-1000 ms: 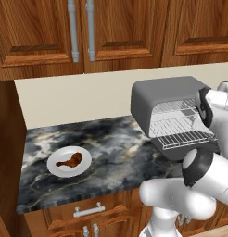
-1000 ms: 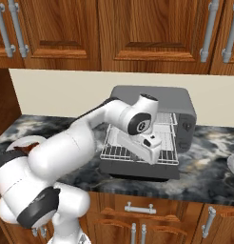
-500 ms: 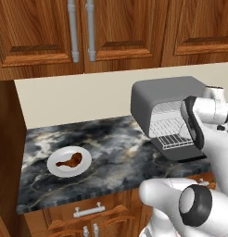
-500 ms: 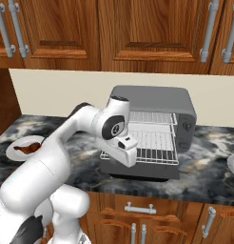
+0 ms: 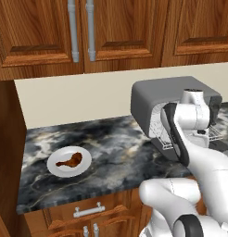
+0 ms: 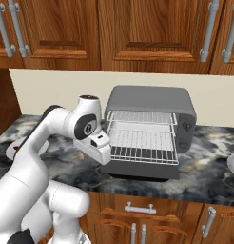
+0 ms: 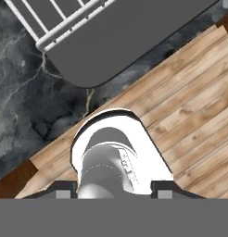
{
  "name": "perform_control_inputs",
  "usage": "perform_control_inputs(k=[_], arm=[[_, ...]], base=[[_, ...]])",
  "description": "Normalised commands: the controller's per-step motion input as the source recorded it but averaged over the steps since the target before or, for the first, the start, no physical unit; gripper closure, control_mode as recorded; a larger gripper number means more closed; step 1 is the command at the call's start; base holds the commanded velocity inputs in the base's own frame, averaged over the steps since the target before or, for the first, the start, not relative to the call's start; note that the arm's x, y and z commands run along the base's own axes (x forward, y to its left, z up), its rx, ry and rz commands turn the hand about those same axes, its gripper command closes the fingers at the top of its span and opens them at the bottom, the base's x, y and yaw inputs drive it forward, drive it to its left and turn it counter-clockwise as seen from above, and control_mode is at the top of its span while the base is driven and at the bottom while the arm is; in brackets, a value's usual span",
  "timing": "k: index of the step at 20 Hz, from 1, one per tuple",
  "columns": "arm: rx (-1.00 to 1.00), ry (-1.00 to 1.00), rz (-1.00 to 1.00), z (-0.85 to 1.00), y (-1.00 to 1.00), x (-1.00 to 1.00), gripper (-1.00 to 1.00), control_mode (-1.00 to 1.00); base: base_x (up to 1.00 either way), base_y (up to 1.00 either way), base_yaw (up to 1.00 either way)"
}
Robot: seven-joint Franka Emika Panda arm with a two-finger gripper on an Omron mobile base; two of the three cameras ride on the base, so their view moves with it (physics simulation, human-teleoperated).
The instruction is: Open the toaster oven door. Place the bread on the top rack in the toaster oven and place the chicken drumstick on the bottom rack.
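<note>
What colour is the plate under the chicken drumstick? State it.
White. The plate holding the brown chicken drumstick shows best in the left base view.

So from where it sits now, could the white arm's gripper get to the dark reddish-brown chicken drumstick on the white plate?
Probably yes. The chicken drumstick lies uncovered on the white plate, with nothing beside it on the dark marble counter. The arm is over by the grey toaster oven, so it needs a wide swing across.
</note>
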Motion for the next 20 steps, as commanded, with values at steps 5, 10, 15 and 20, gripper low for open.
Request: perform_control_inputs(k=[5,10,15,20], arm=[[0.00,0.00,0.01,0.07,0.67,0.02,-1.00,-1.00],[0.00,-0.01,0.01,0.04,0.72,0.10,-1.00,-1.00],[0.00,-0.08,0.09,0.00,0.69,0.14,-1.00,-1.00],[-0.04,-0.08,0.11,0.00,0.75,0.18,-1.00,-1.00]], base=[[0.00,0.00,0.00],[0.00,0.00,0.00],[0.00,0.00,0.00],[0.00,0.00,0.00]])
